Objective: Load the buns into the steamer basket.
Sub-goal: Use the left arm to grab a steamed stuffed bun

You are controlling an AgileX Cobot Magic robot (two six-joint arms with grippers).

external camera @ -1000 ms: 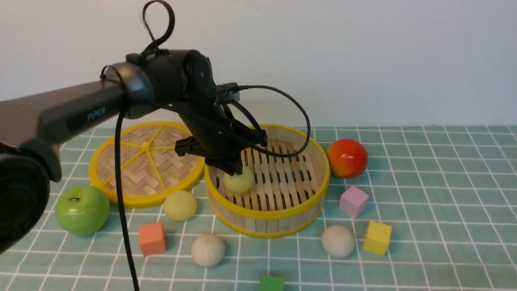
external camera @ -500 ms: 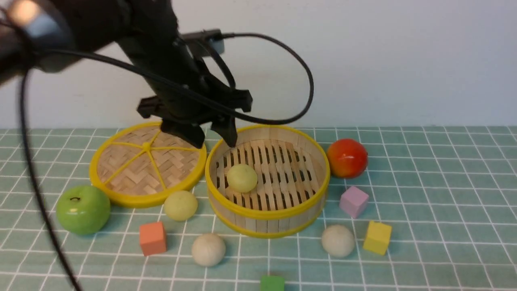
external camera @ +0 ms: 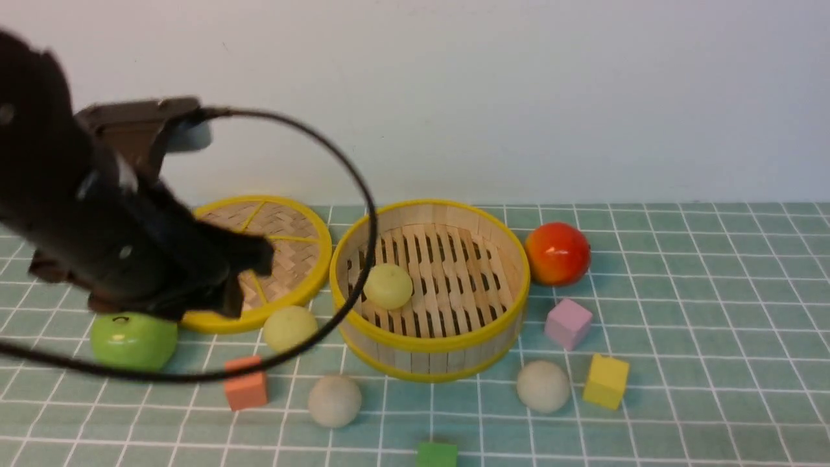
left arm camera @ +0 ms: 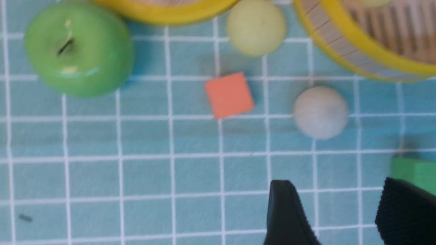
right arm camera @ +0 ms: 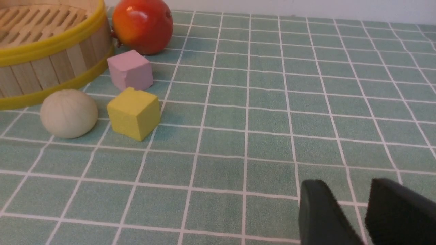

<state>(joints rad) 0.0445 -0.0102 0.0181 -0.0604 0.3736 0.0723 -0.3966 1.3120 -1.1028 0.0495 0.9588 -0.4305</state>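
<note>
The left claw (left arm camera: 344,217) is released. Its two black fingers (left arm camera: 286,214) stand apart, with only checked cloth between them, above the surface (left arm camera: 136,170). A green block (left arm camera: 414,170) sits just beside one finger. Farther out lie the left off-white bun (left arm camera: 320,112) and an orange block (left arm camera: 230,95), near each other but apart. Past them are the second yellow-green bun (left arm camera: 256,27) and a green apple (left arm camera: 78,49).

In the front view the left arm (external camera: 110,240) is blurred. It covers the near left edge of the woven lid (external camera: 292,246) and the top of the apple. The second yellow-green bun lies in the narrow gap between the lid's rim and the steamer basket (external camera: 428,340), close to both.

One yellow-green bun (external camera: 388,286) rests inside the basket on the slats, toward its left wall, with open slats to its right. The right off-white bun (external camera: 543,386) lies outside, near the basket's front right wall and just beside a yellow block (external camera: 605,381). A pink block (external camera: 567,323) and a red fruit (external camera: 556,253) sit close to the basket's right edge.

The right claw (right arm camera: 366,217) is also released, its fingers a little apart and holding nothing. It sits low over bare cloth that runs wide to the right of the yellow block.
</note>
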